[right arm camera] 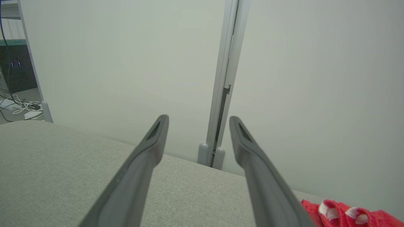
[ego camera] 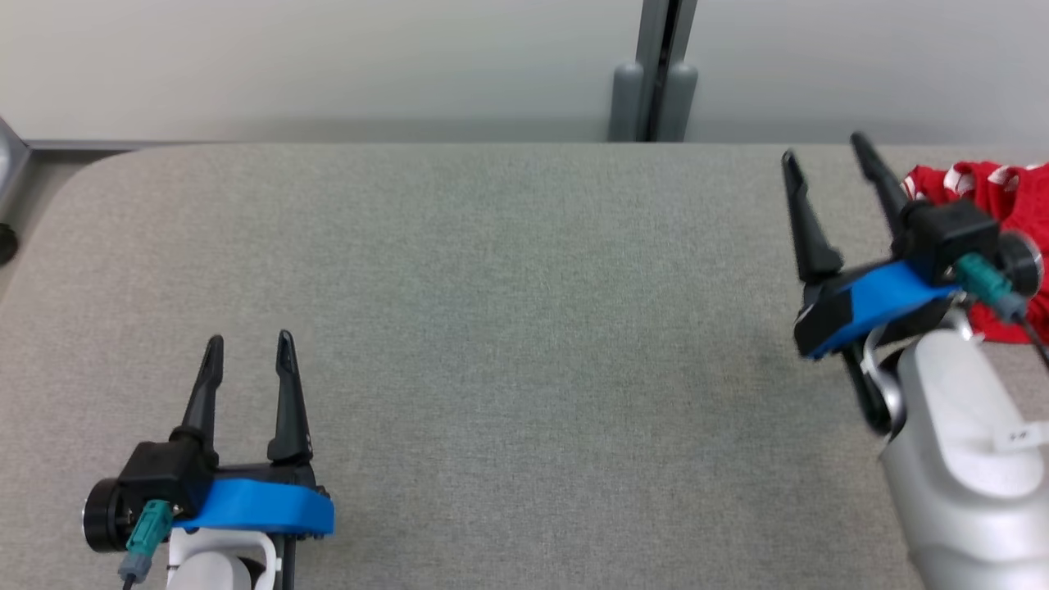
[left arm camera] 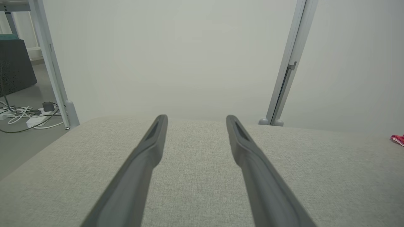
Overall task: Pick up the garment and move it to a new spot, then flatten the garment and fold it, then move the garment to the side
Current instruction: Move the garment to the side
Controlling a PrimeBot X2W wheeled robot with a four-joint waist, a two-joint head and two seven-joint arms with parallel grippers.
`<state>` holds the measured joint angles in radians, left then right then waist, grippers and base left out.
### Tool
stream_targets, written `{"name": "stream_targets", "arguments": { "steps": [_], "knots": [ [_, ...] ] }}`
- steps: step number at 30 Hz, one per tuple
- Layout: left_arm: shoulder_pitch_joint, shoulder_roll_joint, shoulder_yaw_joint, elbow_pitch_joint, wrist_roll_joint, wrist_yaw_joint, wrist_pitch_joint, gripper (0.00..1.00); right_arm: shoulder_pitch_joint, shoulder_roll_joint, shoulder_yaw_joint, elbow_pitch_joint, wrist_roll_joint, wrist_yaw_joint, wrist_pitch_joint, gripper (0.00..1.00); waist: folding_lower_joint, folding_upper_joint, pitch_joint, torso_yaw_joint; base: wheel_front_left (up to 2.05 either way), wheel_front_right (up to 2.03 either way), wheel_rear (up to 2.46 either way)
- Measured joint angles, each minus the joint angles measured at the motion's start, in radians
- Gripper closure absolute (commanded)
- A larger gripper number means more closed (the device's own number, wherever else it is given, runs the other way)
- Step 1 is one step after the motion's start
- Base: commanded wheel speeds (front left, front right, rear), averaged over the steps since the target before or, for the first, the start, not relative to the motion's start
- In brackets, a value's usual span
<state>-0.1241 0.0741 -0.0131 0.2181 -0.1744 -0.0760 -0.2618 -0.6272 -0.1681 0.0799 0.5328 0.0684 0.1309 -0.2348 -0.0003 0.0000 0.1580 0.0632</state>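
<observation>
Garment (ego camera: pixel 1020 197), red with white markings, lies crumpled at the far right corner of the tabletop (ego camera: pixel 492 328). That tabletop is a broad grey fabric-covered surface with rounded corners. Its wide bare middle looks like the natural place to lay the cloth out and flatten it, which would explain why neither arm sits there. Behind the far edge stands a pale wall with a grey post (ego camera: pixel 656 74).

The right forearm (ego camera: pixel 959 459) reaches up along the right edge. This is probably because that arm is the nearer one to the garment, so the pick-up falls to it. The right end effector (ego camera: pixel 824 147) sits near the far edge, just beside the garment, with its two dark fingers spread apart and nothing between them. In the right wrist view the fingers aim at the foot of the post. The garment (right arm camera: pixel 344 216) lies low and to the right of them, so they are not yet lined up on the cloth, and a turn toward that corner seems needed before a grasp.

The left end effector (ego camera: pixel 250 338) is near the near left corner, well apart from the garment. Its fingers are also spread and empty, and it is still moving above the tabletop, before flattening and folding call for two grips. In the left wrist view the garment (left arm camera: pixel 398 139) shows as a small red scrap at the far right.
</observation>
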Motion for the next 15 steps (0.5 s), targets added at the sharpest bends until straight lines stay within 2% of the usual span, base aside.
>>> {"name": "stream_targets", "arguments": {
  "steps": [7,15],
  "knots": [
    [0.046,-0.001,-0.013,0.018,0.003,0.005,0.000,0.00,0.172,0.063,-0.005,-0.048,0.040,0.000,-0.013,0.00,0.0000,0.0000,-0.075,0.011,0.00,0.00,0.00],
    [0.075,-0.002,-0.033,0.017,0.002,0.011,0.003,0.00,0.370,0.095,-0.078,-0.202,0.047,0.000,0.011,0.00,0.0001,0.0000,-0.119,0.001,0.00,0.00,0.00]
  ]
}}
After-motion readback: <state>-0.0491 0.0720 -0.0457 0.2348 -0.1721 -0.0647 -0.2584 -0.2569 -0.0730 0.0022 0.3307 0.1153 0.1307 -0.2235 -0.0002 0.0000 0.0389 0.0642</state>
